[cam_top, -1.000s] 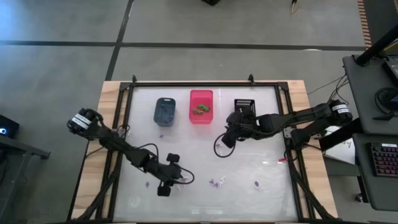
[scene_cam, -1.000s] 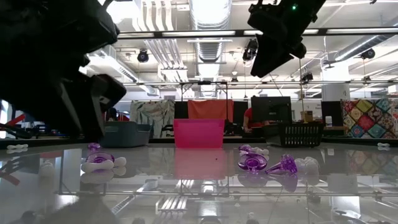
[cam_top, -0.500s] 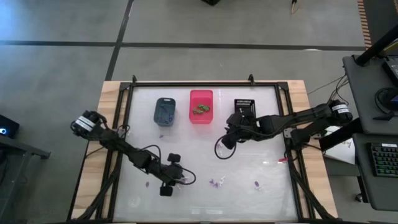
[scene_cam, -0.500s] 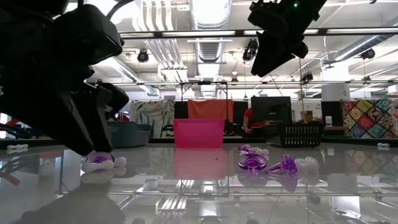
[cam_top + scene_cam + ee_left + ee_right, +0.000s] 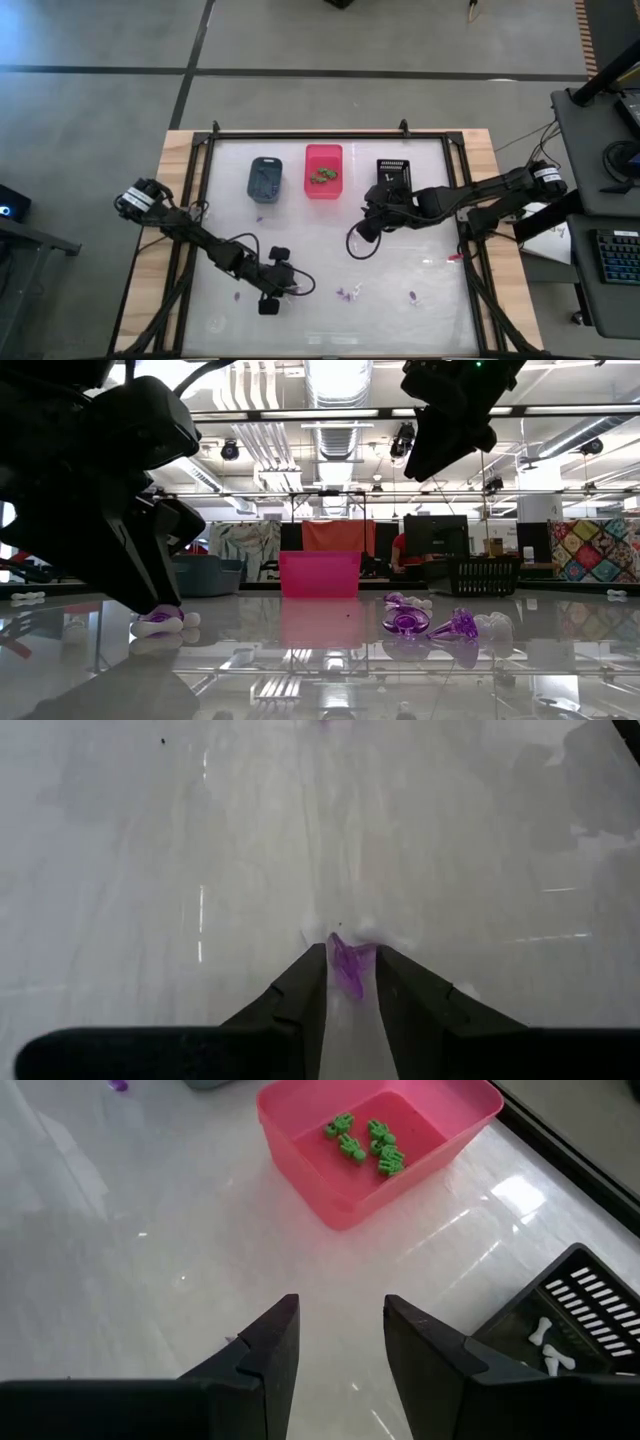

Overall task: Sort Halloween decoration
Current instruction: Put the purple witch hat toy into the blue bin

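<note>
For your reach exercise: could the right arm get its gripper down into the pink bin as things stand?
Probably yes: the right gripper hangs open above bare table just short of the pink bin, whose top is open.

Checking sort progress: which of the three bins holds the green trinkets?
The pink rectangular bin, the middle one of the row in the high view. The small green trinkets lie inside it; the black slotted bin beside it holds white pieces instead.
</note>
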Controlling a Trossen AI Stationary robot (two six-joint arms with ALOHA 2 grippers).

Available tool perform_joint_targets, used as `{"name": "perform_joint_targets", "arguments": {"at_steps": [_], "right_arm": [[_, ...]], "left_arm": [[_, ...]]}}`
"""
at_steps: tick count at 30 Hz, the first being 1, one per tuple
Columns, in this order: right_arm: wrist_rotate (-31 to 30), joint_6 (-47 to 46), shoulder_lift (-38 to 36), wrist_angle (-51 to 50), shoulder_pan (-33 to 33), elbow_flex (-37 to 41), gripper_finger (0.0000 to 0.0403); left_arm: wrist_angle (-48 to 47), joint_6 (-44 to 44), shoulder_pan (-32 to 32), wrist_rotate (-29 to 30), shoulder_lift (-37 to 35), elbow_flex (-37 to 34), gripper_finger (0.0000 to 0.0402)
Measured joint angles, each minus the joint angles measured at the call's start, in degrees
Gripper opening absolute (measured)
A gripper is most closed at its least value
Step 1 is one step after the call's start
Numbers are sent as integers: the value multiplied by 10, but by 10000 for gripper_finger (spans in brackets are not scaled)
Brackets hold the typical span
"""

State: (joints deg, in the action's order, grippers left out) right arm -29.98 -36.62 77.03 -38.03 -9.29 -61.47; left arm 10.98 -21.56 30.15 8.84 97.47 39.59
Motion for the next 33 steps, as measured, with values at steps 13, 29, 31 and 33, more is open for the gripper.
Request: {"name": "perform_joint_targets", "arguments": {"at_steps": [13, 29, 31, 33], "right_arm": [[0, -5, 0, 2, -4, 0, 137], [0, -5, 0, 4, -4, 0, 137], [0, -5, 0, 5, -4, 0, 137], [0, -5, 0, 5, -5, 0, 137]], "left_arm": [[-2, 0, 0, -3, -1, 0, 2], [-11, 22, 0, 22, -32, -2, 0], [-15, 24, 0, 23, -36, -2, 0], [-15, 28, 0, 26, -41, -2, 0]]}}
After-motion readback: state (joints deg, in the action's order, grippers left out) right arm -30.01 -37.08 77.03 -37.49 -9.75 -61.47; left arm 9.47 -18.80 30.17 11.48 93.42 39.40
